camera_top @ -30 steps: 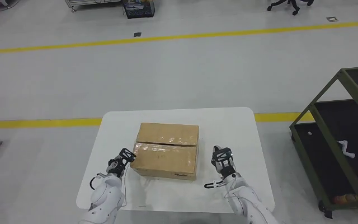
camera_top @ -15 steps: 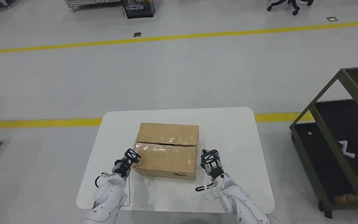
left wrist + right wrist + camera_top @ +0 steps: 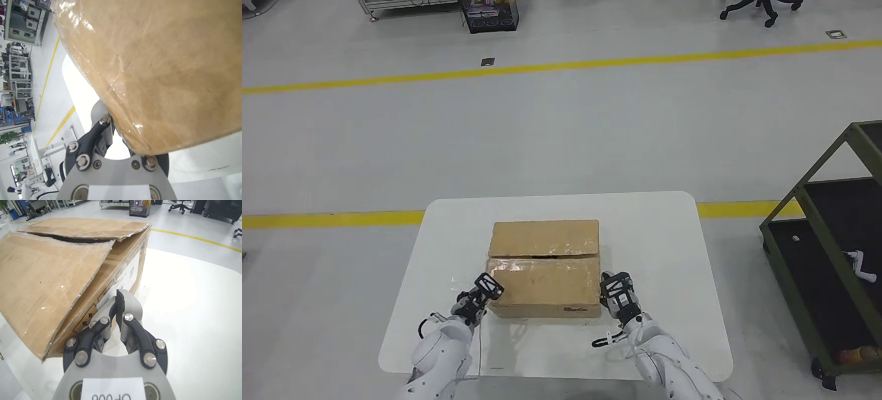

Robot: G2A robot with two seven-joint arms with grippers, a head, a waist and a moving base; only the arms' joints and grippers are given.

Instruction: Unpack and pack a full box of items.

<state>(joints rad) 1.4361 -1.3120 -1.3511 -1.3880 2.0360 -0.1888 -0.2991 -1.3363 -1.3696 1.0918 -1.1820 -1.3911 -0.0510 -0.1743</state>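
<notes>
– Starting at the right pincer (image 3: 117, 306): it is clenched on nothing, just beside the end wall of the cardboard box (image 3: 130, 256).
– And the left pincer (image 3: 485, 287)?
– At the box's other near corner. It's closed.
– The box sits in the middle of the bench (image 3: 189, 294), near flap (image 3: 47, 275) tilted up, far flap (image 3: 81, 228) lying flat.
– I'd open the right pincer, catch that raised edge and fold it back slowly. The tape film (image 3: 62, 248) on it looks slippery.
</notes>
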